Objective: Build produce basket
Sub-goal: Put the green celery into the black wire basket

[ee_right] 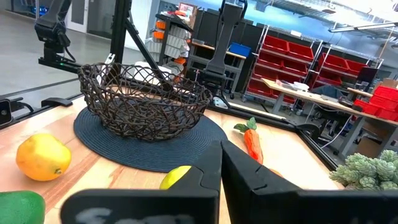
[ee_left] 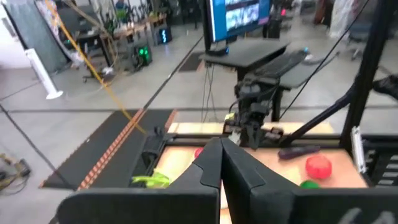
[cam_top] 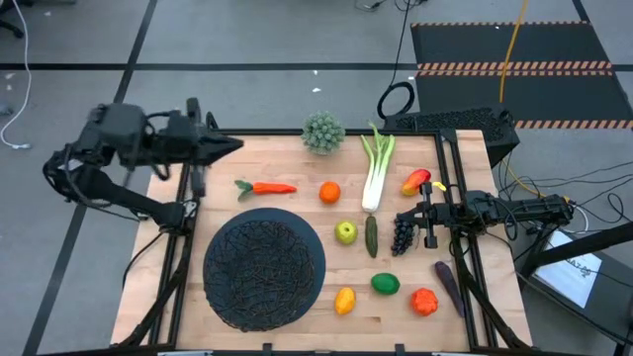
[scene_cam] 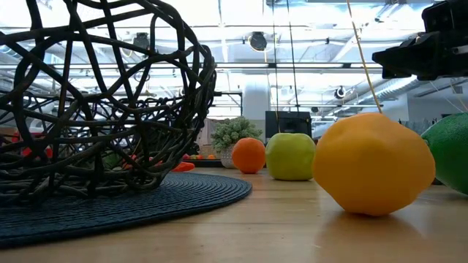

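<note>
Just beside the grapes (cam_top: 402, 235), right claw (cam_top: 405, 219) sits shut, gripping nothing, low over the desk (cam_top: 287, 170). Cucumber (cam_top: 371, 235) and apple (cam_top: 345, 232) lie beyond the grapes; basket (cam_top: 264, 268) farther out, holding no produce. Left claw (cam_top: 235, 144) is shut too, hanging at the desk's far left corner, carrot (cam_top: 267, 187) near its tip.

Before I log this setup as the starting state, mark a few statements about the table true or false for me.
1. The basket holds no produce. True.
2. The carrot lies inside the basket. False: it lies on the table beyond it.
3. Both arms' jaws are shut. True: left gripper, right gripper.
4. The right gripper holds the grapes. False: it holds nothing.
5. The celery lies between the orange and the mango. True.
</note>
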Available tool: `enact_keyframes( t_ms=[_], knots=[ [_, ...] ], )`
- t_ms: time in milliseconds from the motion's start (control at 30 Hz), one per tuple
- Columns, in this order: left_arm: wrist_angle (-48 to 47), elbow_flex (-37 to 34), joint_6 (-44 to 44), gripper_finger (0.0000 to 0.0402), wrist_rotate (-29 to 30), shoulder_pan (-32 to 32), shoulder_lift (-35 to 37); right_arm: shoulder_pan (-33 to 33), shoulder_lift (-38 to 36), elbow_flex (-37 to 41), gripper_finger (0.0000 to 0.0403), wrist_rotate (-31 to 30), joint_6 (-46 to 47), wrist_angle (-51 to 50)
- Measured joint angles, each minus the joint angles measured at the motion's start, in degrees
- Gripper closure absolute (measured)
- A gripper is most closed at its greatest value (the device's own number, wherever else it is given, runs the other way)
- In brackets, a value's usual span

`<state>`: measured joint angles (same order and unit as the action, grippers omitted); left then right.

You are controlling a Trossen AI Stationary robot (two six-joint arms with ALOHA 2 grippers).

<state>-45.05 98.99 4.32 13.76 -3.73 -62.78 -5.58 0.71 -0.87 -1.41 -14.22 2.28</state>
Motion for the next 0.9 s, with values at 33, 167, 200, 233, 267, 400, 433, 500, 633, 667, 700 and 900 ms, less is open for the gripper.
enact_keyframes(
  t_ms=[33,167,200,233,267,400,433,500,633,667,700,900],
  knots=[
    [-0.23,0.49,-0.01,0.0395,0.43,0.0,-1.05,0.0,0.02,0.01,0.0403,0.0,0.0,0.0],
    [-0.77,0.68,0.06,0.0394,2.45,0.0,-4.33,0.0,0.02,0.0,0.0403,0.0,-0.24,0.0],
    [-1.38,0.68,0.07,0.0396,2.88,0.0,-5.07,0.0,0.02,-0.01,0.0403,0.0,-0.05,0.0],
    [-1.96,0.68,0.0,0.0398,3.15,0.0,-5.78,0.0,0.02,-0.01,0.0403,0.0,0.07,0.0],
    [-2.23,0.66,-0.22,0.0399,3.28,0.0,-6.46,0.0,0.02,-0.01,0.0403,0.0,0.07,0.0],
    [-2.39,0.66,-0.26,0.039,3.32,0.0,-8.41,0.0,0.02,0.0,0.0403,0.0,0.96,0.02],
    [-2.37,0.66,-0.25,0.0387,3.32,0.0,-8.66,0.0,0.02,-0.01,0.0403,0.0,1.66,0.01],
    [-2.26,0.66,-0.15,0.0383,3.35,0.3,-9.18,0.0,0.02,-0.01,0.0403,0.0,3.16,0.02],
    [-1.43,0.66,-0.14,0.0384,3.41,1.31,-10.04,-0.02,0.02,0.01,0.0403,0.0,7.46,0.04],
    [-1.35,0.66,-0.13,0.0386,3.42,1.59,-10.08,0.0,0.02,0.01,0.0403,-0.03,8.21,0.15],
    [-1.45,0.66,-0.11,0.0389,3.43,1.85,-10.08,0.0,0.02,-0.01,0.0403,-0.13,8.91,0.4],
    [-1.39,0.66,-0.11,0.0394,3.42,2.73,-10.02,0.0,0.02,-0.01,0.0403,-0.02,9.03,0.48]
  ],
)
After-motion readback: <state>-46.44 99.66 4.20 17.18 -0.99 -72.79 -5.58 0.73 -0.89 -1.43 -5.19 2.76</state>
